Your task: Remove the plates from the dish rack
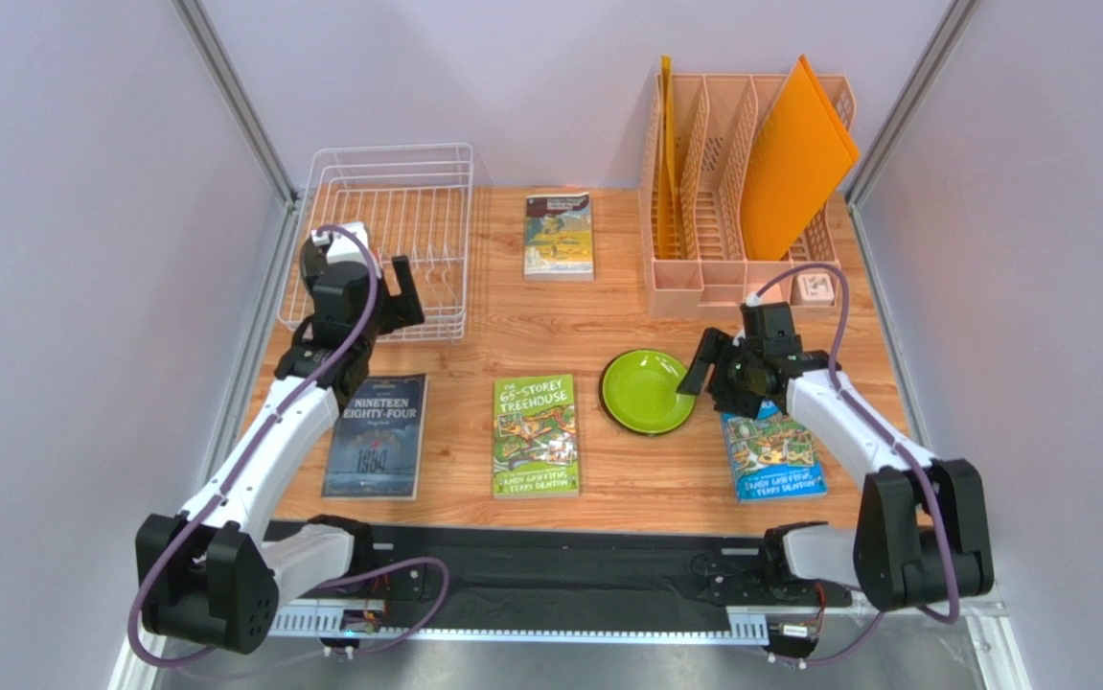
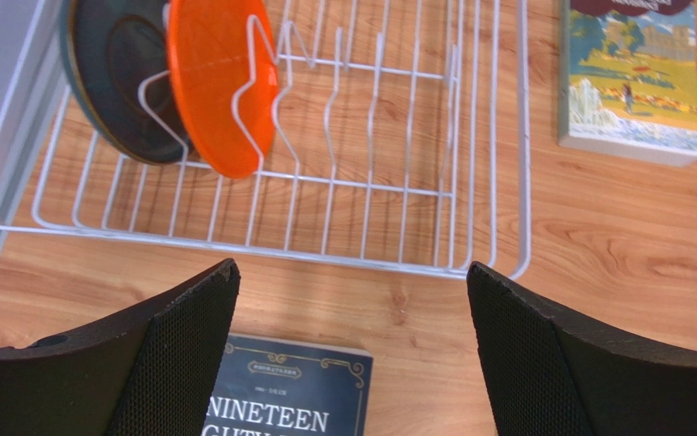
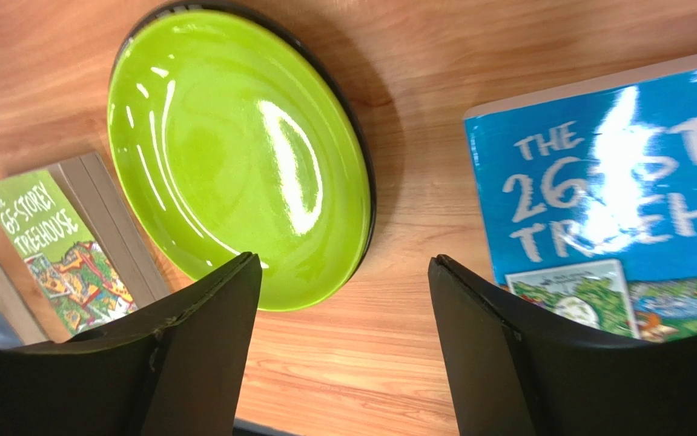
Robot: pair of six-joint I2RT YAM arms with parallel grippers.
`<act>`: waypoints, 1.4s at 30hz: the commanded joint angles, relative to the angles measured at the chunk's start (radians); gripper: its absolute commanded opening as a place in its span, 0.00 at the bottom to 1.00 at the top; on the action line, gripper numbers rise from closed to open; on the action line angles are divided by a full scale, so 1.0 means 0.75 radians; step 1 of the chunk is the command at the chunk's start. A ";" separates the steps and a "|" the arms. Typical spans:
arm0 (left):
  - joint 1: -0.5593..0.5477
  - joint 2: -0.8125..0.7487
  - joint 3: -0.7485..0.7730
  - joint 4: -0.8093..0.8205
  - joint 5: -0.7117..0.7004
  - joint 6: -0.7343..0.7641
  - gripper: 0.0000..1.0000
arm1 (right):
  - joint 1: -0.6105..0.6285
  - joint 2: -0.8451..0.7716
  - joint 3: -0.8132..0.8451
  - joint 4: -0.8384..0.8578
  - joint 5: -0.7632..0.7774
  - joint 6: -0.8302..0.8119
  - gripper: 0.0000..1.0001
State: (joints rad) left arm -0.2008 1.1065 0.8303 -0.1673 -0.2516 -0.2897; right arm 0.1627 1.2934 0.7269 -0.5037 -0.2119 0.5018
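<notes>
Right now you are partway through the unloading: the lime green plate [image 3: 234, 154] lies flat on the counter [image 1: 586, 309], well to the right of the dish rack [image 2: 234, 238], with your right hand [image 3: 343, 272] hanging over its edge, fingers spread wide and gripping nothing. Inside the rack, at its left end, the dark teal plate [image 2: 115, 82] stands on edge between the prongs [image 2: 329, 100], and the orange plate [image 2: 220, 86] stands just beside it toward the rack's middle. No dark red plate shows in any view. Your left hand [image 2: 350, 300] is over the counter just outside the rack's near rail, also wide open and empty. The orange plate looks like the next pick: bring the left hand over the rail, straddle the plate's upper rim, close, and lift straight up so it clears the prongs.
</notes>
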 commanded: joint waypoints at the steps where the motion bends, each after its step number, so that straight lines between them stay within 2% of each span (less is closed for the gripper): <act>1: 0.100 0.032 0.077 0.035 0.059 -0.039 1.00 | 0.024 -0.170 0.074 -0.034 0.207 -0.037 0.75; 8: 0.259 0.142 0.143 0.082 0.112 -0.039 0.99 | 0.022 -0.268 0.145 -0.048 0.268 -0.082 0.75; 16: 0.437 0.290 0.184 0.153 0.151 -0.053 0.91 | 0.024 -0.187 0.137 0.062 0.115 -0.054 0.74; 18: 0.448 0.316 0.200 0.172 0.166 -0.045 0.86 | 0.026 -0.146 0.143 0.087 0.076 -0.049 0.73; 21: 0.454 0.376 0.239 0.180 0.143 -0.027 0.86 | 0.029 -0.101 0.160 0.105 0.062 -0.051 0.72; 23: 0.474 0.417 0.263 0.172 0.147 -0.025 0.82 | 0.033 -0.088 0.166 0.125 0.056 -0.058 0.72; 32: 0.525 0.527 0.288 0.266 0.178 -0.043 0.82 | 0.037 -0.013 0.190 0.152 0.021 -0.058 0.72; 38: 0.536 0.641 0.327 0.380 0.258 -0.074 0.78 | 0.041 0.067 0.205 0.177 -0.014 -0.058 0.73; 41: 0.536 0.689 0.347 0.417 0.292 -0.082 0.72 | 0.041 0.104 0.211 0.187 -0.024 -0.051 0.73; 42: 0.538 0.715 0.351 0.427 0.307 -0.084 0.65 | 0.039 0.114 0.213 0.189 -0.030 -0.049 0.72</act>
State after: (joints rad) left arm 0.1925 1.6131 1.0420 0.0566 -0.0769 -0.3290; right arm 0.1879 1.3514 0.8429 -0.4152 -0.2089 0.4652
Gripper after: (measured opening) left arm 0.742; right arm 0.725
